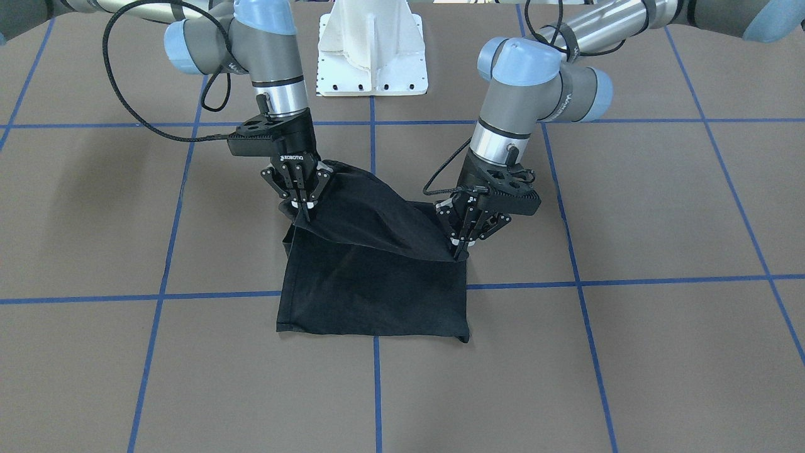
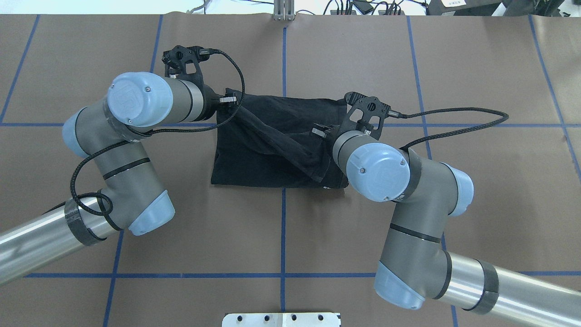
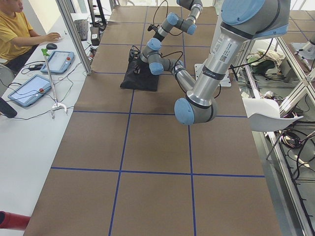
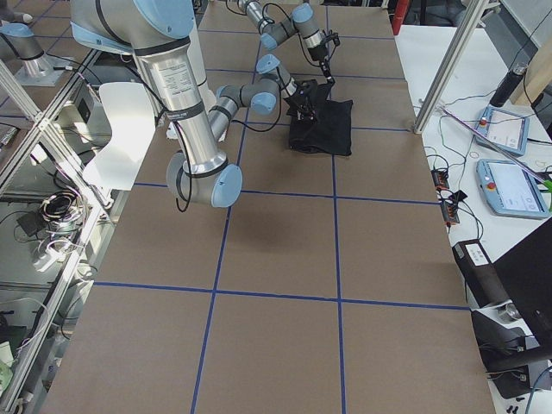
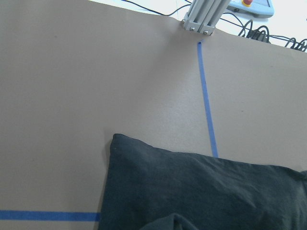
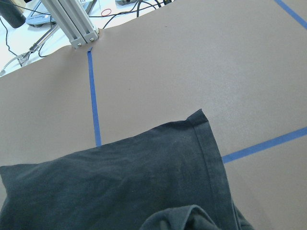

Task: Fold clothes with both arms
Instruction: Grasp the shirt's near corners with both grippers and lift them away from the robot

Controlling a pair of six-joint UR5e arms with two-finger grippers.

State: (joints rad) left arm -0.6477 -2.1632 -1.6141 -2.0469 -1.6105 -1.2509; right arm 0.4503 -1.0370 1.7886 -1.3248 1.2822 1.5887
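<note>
The black T-shirt (image 1: 371, 296) lies folded in the middle of the counter (image 1: 629, 352), far from every corner. It sits right on a blue tape line (image 1: 377, 390). Only its plain black side shows. The left pincer (image 1: 461, 251) is squeezed tight on one end of the top flap (image 1: 371, 214). The right pincer (image 1: 307, 212) is squeezed tight on the other end, nearer the robot's edge of the counter. The flap hangs lifted between them. The rest of the shirt lies flat.
</note>
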